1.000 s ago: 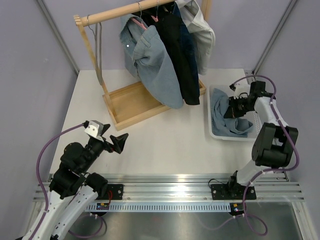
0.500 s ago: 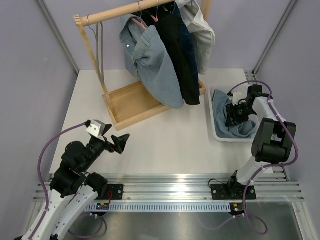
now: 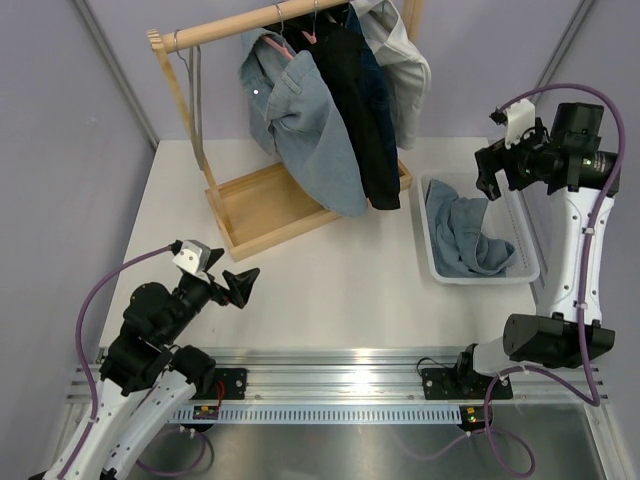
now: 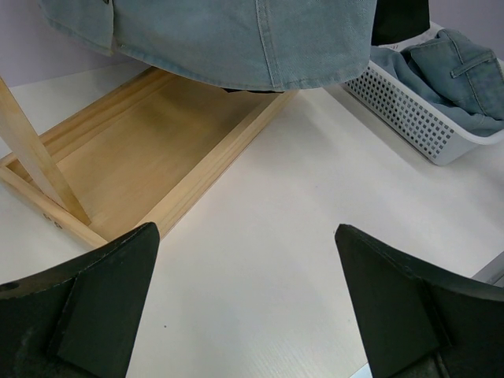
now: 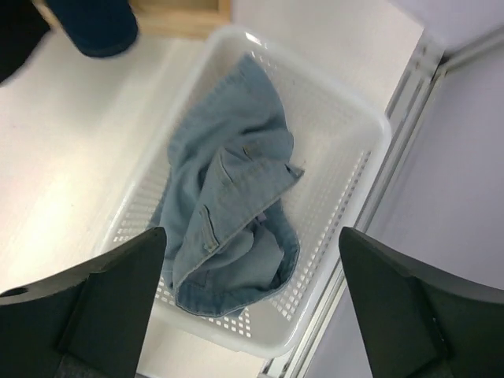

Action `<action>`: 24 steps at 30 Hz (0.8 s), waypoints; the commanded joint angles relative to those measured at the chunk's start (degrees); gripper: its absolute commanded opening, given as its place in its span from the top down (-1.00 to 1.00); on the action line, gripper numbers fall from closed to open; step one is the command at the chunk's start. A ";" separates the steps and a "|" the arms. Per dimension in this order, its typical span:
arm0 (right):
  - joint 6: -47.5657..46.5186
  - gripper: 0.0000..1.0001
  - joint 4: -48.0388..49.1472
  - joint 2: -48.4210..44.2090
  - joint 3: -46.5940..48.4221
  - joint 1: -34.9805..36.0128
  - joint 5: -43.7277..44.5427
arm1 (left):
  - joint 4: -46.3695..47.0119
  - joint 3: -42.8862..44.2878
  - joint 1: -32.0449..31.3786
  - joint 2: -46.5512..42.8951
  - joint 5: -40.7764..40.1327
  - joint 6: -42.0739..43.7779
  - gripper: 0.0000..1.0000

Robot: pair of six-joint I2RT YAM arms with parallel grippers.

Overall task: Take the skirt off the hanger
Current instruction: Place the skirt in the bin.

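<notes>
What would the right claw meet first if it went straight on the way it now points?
The right claw, open, points down into the white basket. Going straight on, it would most likely meet the crumpled denim garment lying there first, though depth is hard to judge.

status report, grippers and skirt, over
Left gripper open, low over table. Right gripper open, high above basket. Denim skirt crumpled in basket. Nothing in the way.

One pale wooden clothes rack [image 3: 265, 205] carries four hanging garments: light-blue denim [image 3: 310, 130], black [image 3: 350, 100], navy [image 3: 385, 110], off-white [image 3: 410, 70]. Under the right gripper [image 3: 487, 172], one white perforated plastic basket [image 3: 520, 235] holds one crumpled light-blue denim garment [image 3: 465, 235].
</notes>
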 commanded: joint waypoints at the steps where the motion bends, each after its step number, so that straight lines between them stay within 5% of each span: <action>1: -2.79 -0.99 -6.09 -2.83 7.07 3.96 -9.22 | 2.04 1.01 0.19 0.55 0.27 0.55 -0.98; 5: 4.12 -0.99 2.50 -7.84 7.01 7.50 -24.32 | 1.69 1.10 0.19 1.08 -0.26 0.55 -0.98; 7: 12.54 -0.99 14.83 -10.65 4.99 7.94 -33.97 | 1.60 1.10 0.27 1.43 -0.61 0.55 -0.98; 10: 25.84 -0.99 22.03 -9.00 10.22 11.35 -37.89 | 1.33 1.19 0.27 1.87 -1.22 0.38 -0.98; 16: 42.09 -0.81 27.64 -0.74 18.85 25.24 -28.08 | 0.98 1.19 0.27 2.84 -1.93 0.38 -0.98; 24: 48.54 -0.75 27.11 13.33 32.84 39.13 -3.84 | 0.45 1.36 0.27 3.54 -3.07 0.38 -0.98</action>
